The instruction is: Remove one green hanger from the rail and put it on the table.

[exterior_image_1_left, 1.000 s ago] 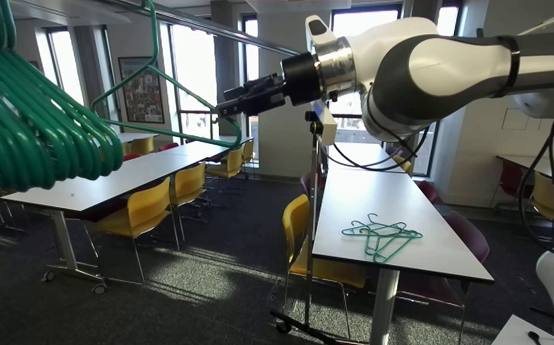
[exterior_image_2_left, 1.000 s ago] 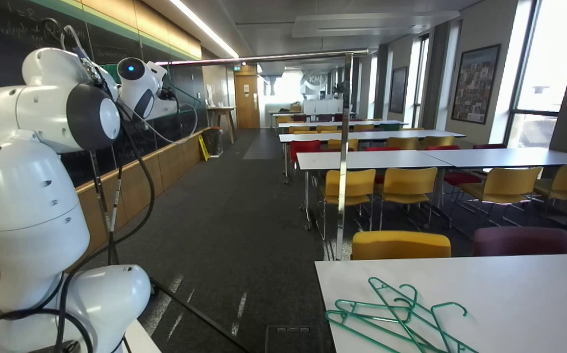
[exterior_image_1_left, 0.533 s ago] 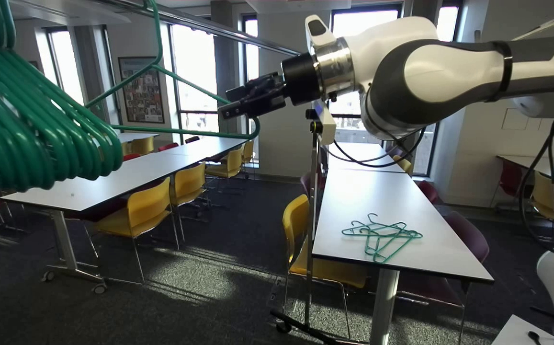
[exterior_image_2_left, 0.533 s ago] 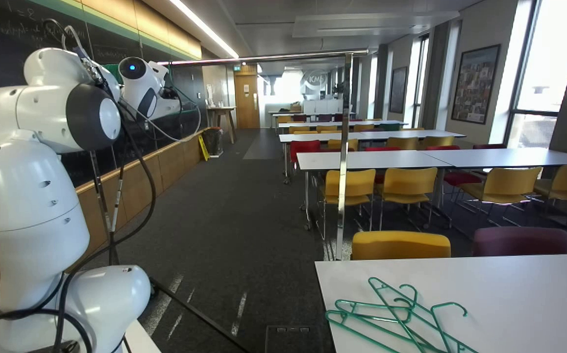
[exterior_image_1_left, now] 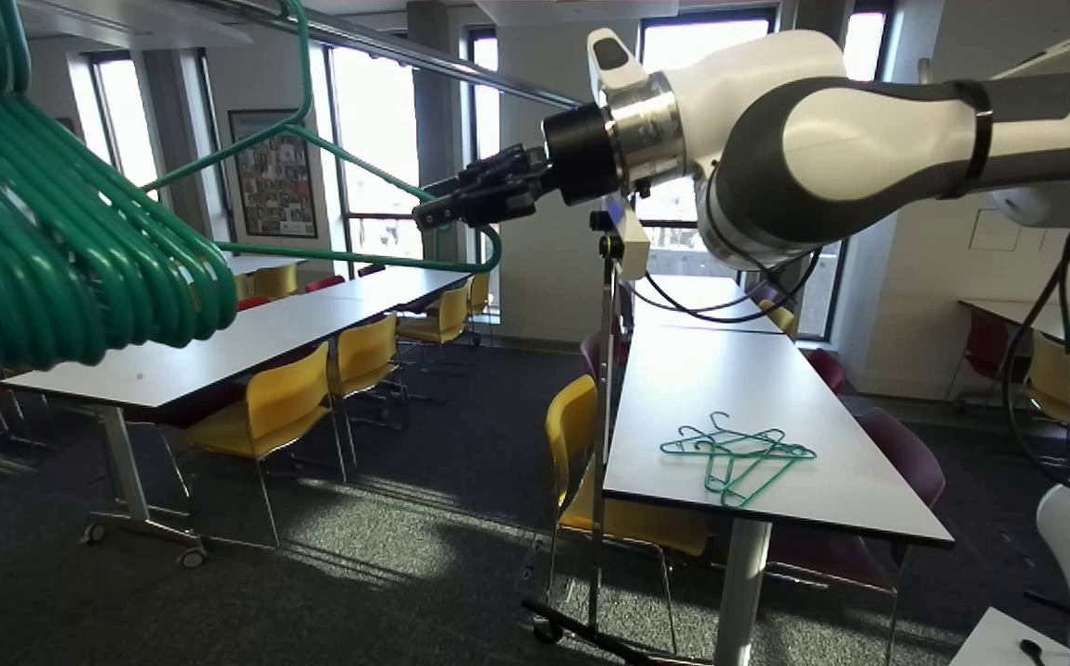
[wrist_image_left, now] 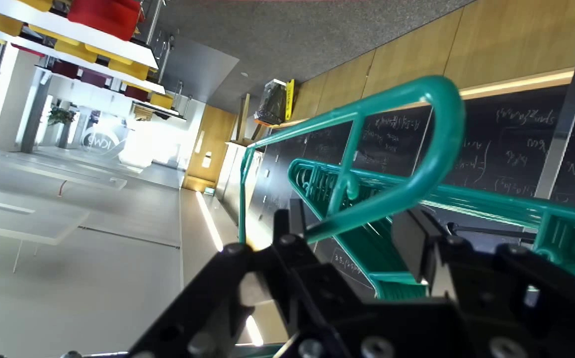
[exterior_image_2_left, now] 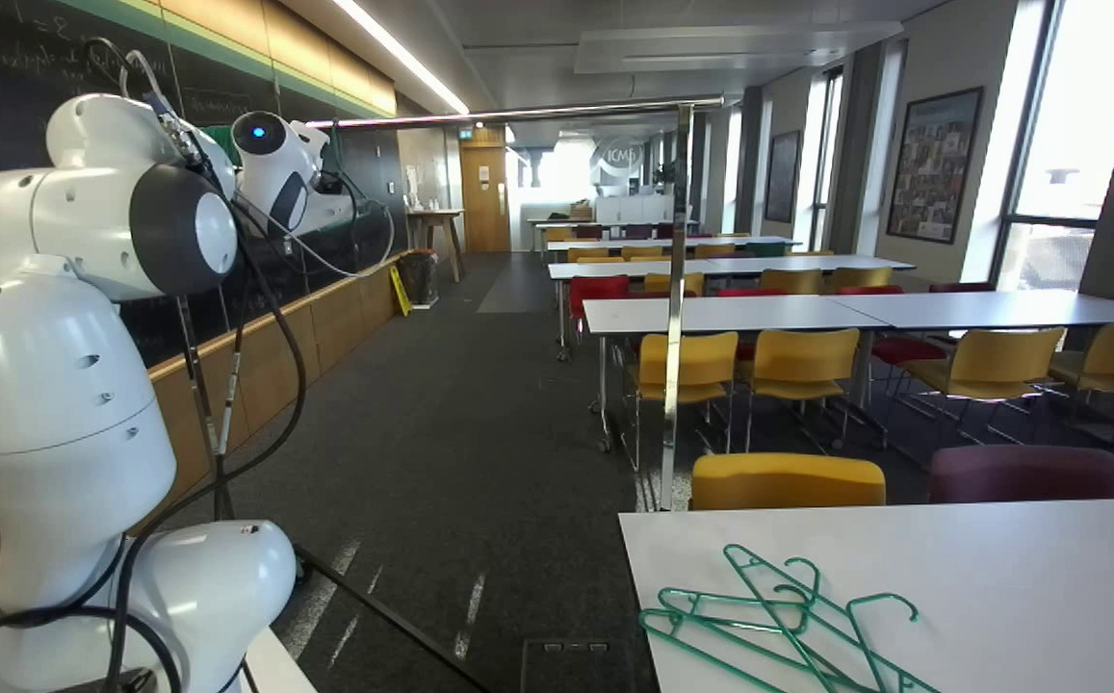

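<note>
A single green hanger point(exterior_image_1_left: 350, 254) hangs from the metal rail point(exterior_image_1_left: 461, 69), apart from the dense bunch of green hangers point(exterior_image_1_left: 81, 240). My gripper point(exterior_image_1_left: 428, 202) is at its near end, level with the sloping arm. In the wrist view the gripper point(wrist_image_left: 354, 223) is open. The hanger's rounded end point(wrist_image_left: 441, 149) reaches in between the jaws, close to the left pad point(wrist_image_left: 296, 216); whether they touch I cannot tell. The right pad point(wrist_image_left: 408, 248) stands clear of it. The bunch point(wrist_image_left: 491, 201) shows behind. Several loose green hangers point(exterior_image_2_left: 862, 635) lie on the white table point(exterior_image_2_left: 1048, 587).
The rail also shows in an exterior view point(exterior_image_2_left: 518, 112), with its upright post point(exterior_image_2_left: 674, 366) by the table. A yellow chair point(exterior_image_1_left: 574, 416) stands beside the post. A black cable point(exterior_image_1_left: 1006, 388) hangs along the arm. Another long table point(exterior_image_1_left: 285, 324) stands beyond.
The single hanger has turned about its hook. Its near end has swung to the right, past the fingertips, and lies further along the gripper. The gripper has moved only slightly.
</note>
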